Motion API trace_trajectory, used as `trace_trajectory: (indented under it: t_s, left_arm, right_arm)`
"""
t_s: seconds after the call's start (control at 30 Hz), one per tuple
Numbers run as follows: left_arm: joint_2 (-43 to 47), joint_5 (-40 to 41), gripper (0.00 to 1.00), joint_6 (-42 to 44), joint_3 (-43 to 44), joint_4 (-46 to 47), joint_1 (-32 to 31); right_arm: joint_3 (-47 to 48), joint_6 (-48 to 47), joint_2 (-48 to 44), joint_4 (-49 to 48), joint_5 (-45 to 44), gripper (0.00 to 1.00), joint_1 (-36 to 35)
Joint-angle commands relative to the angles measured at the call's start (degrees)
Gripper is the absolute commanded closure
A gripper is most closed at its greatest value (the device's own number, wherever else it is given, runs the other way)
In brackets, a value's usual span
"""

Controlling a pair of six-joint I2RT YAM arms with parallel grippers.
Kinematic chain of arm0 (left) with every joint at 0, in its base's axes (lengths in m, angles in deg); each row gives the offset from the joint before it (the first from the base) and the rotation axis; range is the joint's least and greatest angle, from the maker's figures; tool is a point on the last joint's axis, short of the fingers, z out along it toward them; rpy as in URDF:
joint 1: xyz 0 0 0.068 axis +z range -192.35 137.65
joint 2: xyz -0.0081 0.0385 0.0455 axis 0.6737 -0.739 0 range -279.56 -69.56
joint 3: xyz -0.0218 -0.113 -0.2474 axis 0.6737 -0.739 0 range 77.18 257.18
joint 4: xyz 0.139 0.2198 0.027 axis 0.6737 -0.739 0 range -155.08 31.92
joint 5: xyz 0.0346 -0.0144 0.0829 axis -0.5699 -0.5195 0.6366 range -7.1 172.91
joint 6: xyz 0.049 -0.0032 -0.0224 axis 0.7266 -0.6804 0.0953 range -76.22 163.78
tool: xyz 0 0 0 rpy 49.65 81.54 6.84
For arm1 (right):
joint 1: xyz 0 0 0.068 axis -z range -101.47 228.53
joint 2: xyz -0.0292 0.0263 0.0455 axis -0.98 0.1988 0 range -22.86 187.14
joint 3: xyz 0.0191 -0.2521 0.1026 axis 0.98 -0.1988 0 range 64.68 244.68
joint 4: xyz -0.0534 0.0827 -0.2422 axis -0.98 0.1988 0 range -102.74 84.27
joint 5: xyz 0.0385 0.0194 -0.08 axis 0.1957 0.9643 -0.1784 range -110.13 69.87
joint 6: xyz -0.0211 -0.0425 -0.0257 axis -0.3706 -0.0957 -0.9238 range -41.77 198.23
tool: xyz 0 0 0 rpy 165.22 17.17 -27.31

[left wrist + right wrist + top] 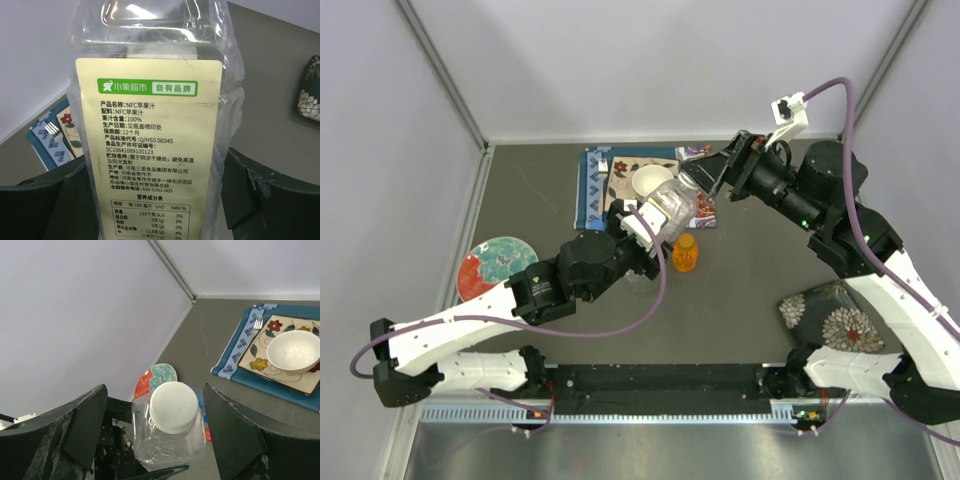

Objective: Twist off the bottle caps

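The left tool [642, 222] grips a clear bottle [150, 125] and holds it up over the worktop [750, 260]. The white cap [174, 406] is on top of the bottle. The right tool [154, 390] is open, one finger on each side of the cap, not touching it.

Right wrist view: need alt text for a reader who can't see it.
A white cap on a clear bottle sits between the open fingers of the right gripper, with a gap on each side. Behind, a white bowl rests on a floral plate on a blue placemat, and a red and teal plate lies by the wall.
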Motion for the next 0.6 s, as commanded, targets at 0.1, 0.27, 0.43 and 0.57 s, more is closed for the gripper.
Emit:
trace_trajectory:
  t_s: [0.1, 0.27, 0.43, 0.57]
  left_arm:
    - [0.13, 6.69, 0.73, 1.84, 1.29, 5.39, -1.39]
    - [0.22, 6.78, 0.73, 1.84, 0.59, 5.83, -1.66]
    - [0.48, 6.86, 0.73, 1.93, 0.06, 6.0, -1.75]
    - [0.83, 6.78, 0.73, 1.84, -0.29, 6.01, -1.83]
  right_arm:
    - [-0.88, 1.47, 2.01, -0.01, -1.52, 0.24, 0.08]
    - [-1.58, 1.47, 2.54, -0.27, -1.52, 0.27, 0.08]
    - [-2.02, 1.47, 2.45, -0.98, -1.52, 0.36, 0.08]
    - [-2.99, 1.56, 2.02, -2.29, -1.52, 0.4, 0.08]
